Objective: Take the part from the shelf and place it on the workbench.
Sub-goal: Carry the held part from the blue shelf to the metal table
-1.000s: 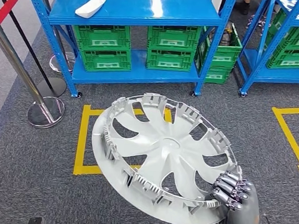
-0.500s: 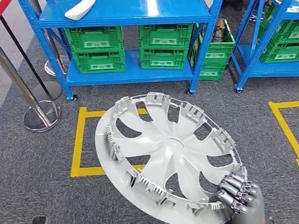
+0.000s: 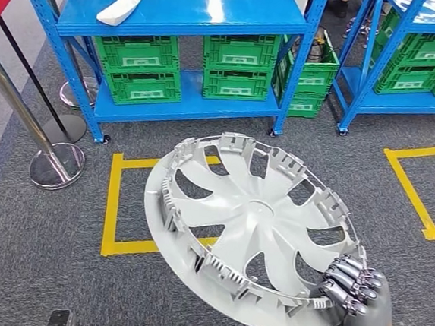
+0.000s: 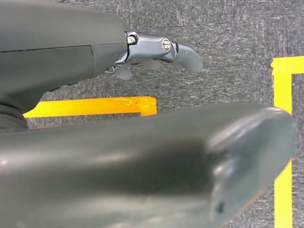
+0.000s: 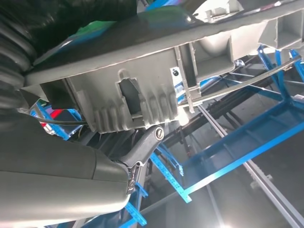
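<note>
Right hand (image 3: 355, 308): fingers curled over the near rim of the grey wheel cover (image 3: 252, 227), held tilted above carpet. Left hand (image 4: 157, 50): fingers apart, holding nothing. Beyond: yellow floor marking (image 3: 111, 199), stanchion base (image 3: 56, 166), blue shelf (image 3: 188, 12) with green crates (image 3: 143, 69). Camera view shifted slightly since earlier; grip unchanged.

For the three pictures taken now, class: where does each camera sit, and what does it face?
Head view: high on the body, facing down at the round silver plastic wheel cover gripped by the right hand.
Left wrist view: behind the left hand, facing carpet.
Right wrist view: under the cover's rim, facing blue shelving.
Shared: head and right wrist show the cover.
</note>
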